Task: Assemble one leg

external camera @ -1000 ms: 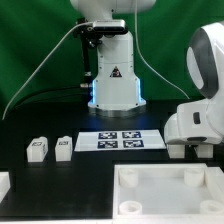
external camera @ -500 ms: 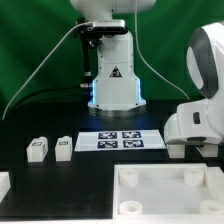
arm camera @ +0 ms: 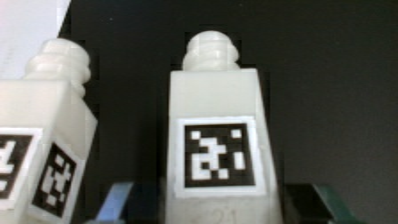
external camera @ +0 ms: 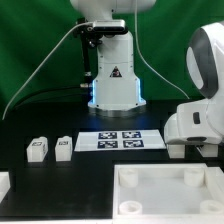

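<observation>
Two small white blocks stand near the exterior view's left on the black table (external camera: 90,172): one leg (external camera: 38,150) and, just beside it toward the right, another leg (external camera: 64,146), each with a dark tag on its face. Further right the marker board (external camera: 120,140) lies flat in front of the robot base (external camera: 112,75). Right again sits the large white panel (external camera: 165,188) with its raised rim. Above it the arm's bulky white links (external camera: 200,110) fill that edge of the picture, and the claw cannot be made out there. In the wrist view the gripper (arm camera: 214,203) is partly closed. Its dark fingers (arm camera: 121,203) flank the tagged leg (arm camera: 217,130), closed against the block, so it is gripped. That block's ribbed peg points away from the claw. A neighbouring leg (arm camera: 45,130) lies close alongside, outside the fingers. These are not the same two blocks.
</observation>
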